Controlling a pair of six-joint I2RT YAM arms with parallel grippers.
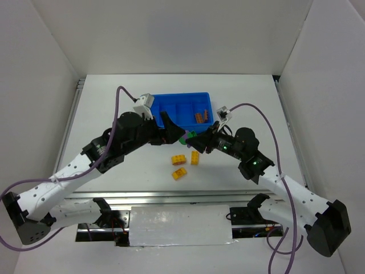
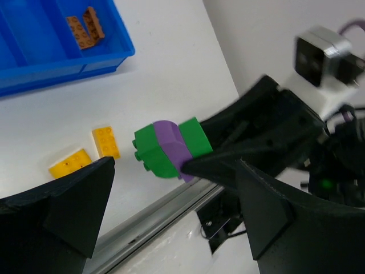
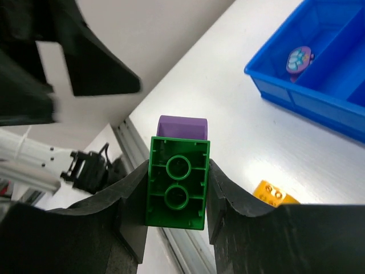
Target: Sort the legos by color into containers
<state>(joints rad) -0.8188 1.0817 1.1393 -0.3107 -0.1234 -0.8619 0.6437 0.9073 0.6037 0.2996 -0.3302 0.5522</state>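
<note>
White walls box in a white tabletop, and the blue tray [image 2: 57, 74] sits near its far edge. Two brown bricks [image 2: 85, 28] lie in one end compartment, and a purple piece [image 3: 299, 59] lies in another. Three yellow bricks [image 1: 179, 174] lie loose on the table, just off the tray's near edge.

Above that same near edge, the right gripper [image 3: 178, 182] is clamped on one end of the joined stack [image 2: 170, 147], which is green, purple, green. The stack is held clear of the table, its free green end pointing away from the fingers. The left gripper [image 2: 174, 166] faces it with its jaws spread wide, one to either side of the stack and touching nothing.

The step in hand looks like splitting the stuck bricks so that each colour can go to its own compartment. The next move probably calls for the left jaws to close squarely on the free green brick [image 2: 149, 151] without catching the purple layer. A straight pull or a slight twist against the right gripper's hold should follow. A shallow bite may slip off the smooth sides.
</note>
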